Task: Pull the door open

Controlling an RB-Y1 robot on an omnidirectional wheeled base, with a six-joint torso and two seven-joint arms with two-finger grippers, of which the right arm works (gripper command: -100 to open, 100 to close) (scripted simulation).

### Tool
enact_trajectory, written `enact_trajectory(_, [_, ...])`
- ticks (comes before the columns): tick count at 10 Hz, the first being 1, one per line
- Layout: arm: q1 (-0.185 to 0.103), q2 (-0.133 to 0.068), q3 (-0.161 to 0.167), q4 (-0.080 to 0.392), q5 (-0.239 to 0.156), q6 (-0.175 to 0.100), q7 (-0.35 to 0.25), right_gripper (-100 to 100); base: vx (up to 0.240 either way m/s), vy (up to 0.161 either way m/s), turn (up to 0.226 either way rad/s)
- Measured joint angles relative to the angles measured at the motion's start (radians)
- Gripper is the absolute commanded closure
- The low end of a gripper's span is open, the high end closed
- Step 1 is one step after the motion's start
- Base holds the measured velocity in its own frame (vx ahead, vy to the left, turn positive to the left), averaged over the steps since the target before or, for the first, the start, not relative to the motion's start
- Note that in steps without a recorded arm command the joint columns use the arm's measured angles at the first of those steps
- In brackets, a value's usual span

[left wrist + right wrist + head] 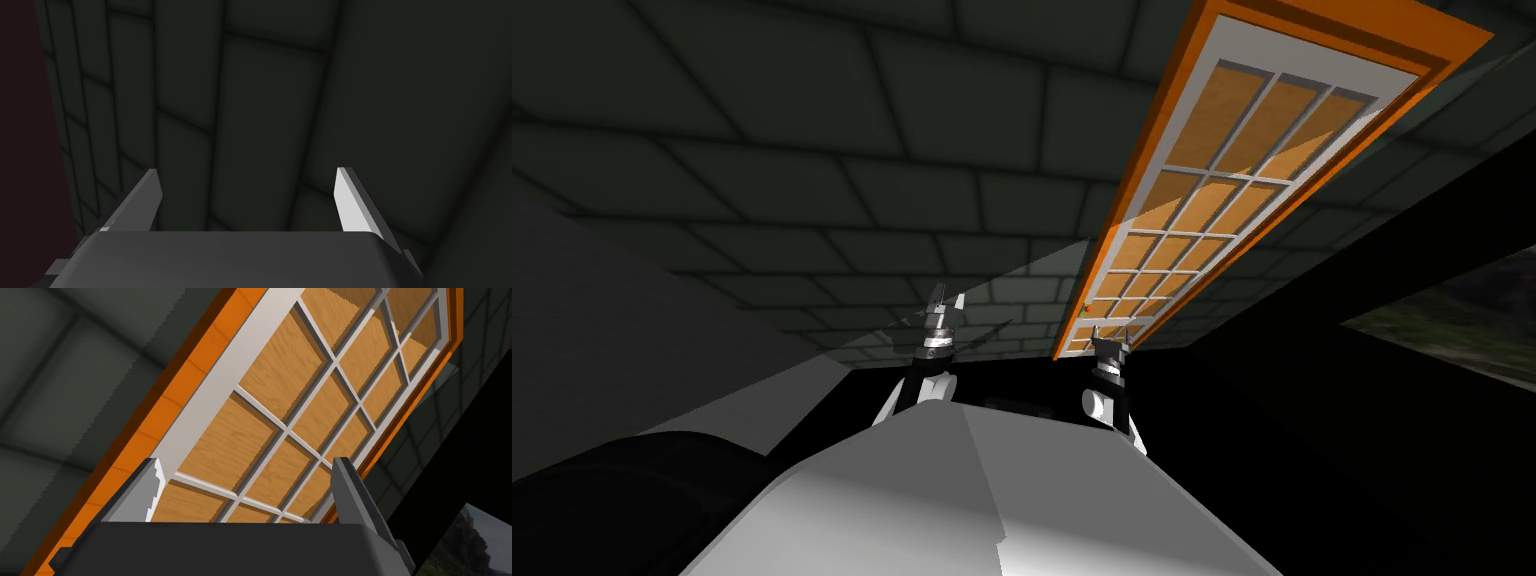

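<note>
Before the spread right tool point(246, 460) stands a white-gridded, orange-framed door point(260, 378) with seemingly wooden panels

dim dark grey tiled wall point(812, 150) with black area point(1312, 470) beyond.

The left gripper point(949, 297) and right gripper point(1110, 343) are dark boxes bearing two thin, light grey blade fingers point(350, 200). Beneath each box sit a banded silver-black wrist point(935, 346) and a white forearm point(1092, 403).

Paned wooden door point(280, 363) in orange frame point(170, 403), right gripper point(246, 462) before it, fingers spread
</note>
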Motion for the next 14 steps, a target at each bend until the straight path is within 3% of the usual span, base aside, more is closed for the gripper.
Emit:
enact_trajectory(4, [-0.036,-0.011,-0.009,0.113,-0.045,-0.030,-0.075,-100,-0.003,-0.136,0.198])
enact_trajectory(14, [-0.111,-0.013,-0.026,0.350,-0.150,-0.081,-0.240,-100,-0.014,-0.133,0.216])
